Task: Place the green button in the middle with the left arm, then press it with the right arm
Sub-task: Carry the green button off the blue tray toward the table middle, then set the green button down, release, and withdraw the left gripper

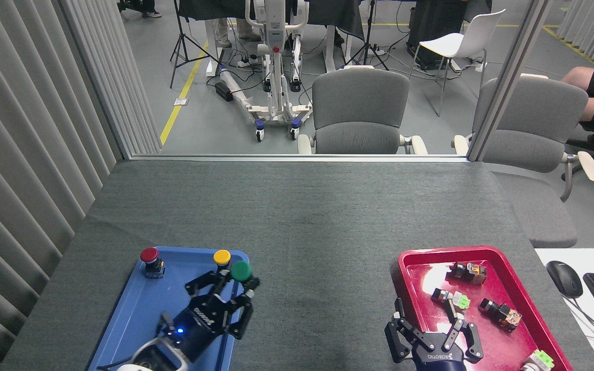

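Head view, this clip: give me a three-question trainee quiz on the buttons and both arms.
1. True or false: the green button stands on the tabletop.
2. Which caps stand free in the blue tray?
A. red and yellow
B. only yellow
3. Fill in: the right gripper hovers at the ___ tray's near-left corner.

Key: 1 false, the left gripper holds it in its fingers at the blue tray's right edge. 2 A. 3 red.

Left gripper (227,288) grips the green button (241,270) above the blue tray (121,314).
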`<action>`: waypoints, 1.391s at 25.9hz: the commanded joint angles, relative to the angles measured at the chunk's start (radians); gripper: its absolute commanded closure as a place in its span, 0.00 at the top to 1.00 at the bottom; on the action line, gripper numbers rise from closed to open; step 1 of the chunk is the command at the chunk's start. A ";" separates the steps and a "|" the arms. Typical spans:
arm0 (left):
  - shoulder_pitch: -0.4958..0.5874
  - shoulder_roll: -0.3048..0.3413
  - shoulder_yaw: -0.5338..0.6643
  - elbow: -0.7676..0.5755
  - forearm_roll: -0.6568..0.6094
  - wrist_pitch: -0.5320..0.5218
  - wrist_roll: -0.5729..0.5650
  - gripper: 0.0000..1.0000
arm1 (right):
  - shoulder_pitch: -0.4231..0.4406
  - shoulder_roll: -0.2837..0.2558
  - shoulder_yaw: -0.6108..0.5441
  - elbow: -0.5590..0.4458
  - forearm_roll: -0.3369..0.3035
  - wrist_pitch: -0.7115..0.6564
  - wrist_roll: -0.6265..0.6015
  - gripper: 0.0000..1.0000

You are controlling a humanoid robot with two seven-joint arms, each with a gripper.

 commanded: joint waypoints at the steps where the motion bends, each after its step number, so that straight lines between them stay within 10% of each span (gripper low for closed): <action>1: -0.042 -0.067 -0.089 0.083 -0.032 -0.014 -0.029 0.00 | -0.001 0.000 -0.018 0.000 -0.014 -0.018 0.001 0.99; 18: -0.147 -0.227 -0.265 0.393 -0.047 -0.020 -0.047 0.01 | 0.006 -0.016 -0.015 0.006 -0.012 0.012 -0.002 0.99; 23: -0.141 -0.228 -0.310 0.394 -0.061 0.033 -0.044 0.25 | 0.002 -0.013 -0.013 0.006 -0.014 0.013 -0.002 0.99; 25: -0.134 -0.228 -0.310 0.396 -0.056 0.041 -0.042 0.80 | 0.002 -0.010 -0.007 0.006 -0.014 0.013 0.000 0.99; 27: -0.122 -0.228 -0.310 0.394 -0.058 0.043 -0.029 0.99 | 0.002 -0.008 -0.003 0.006 -0.014 0.015 0.000 0.99; 36: -0.121 -0.227 -0.308 0.319 -0.048 0.044 -0.022 1.00 | -0.024 0.004 0.051 0.028 0.000 0.015 0.001 0.74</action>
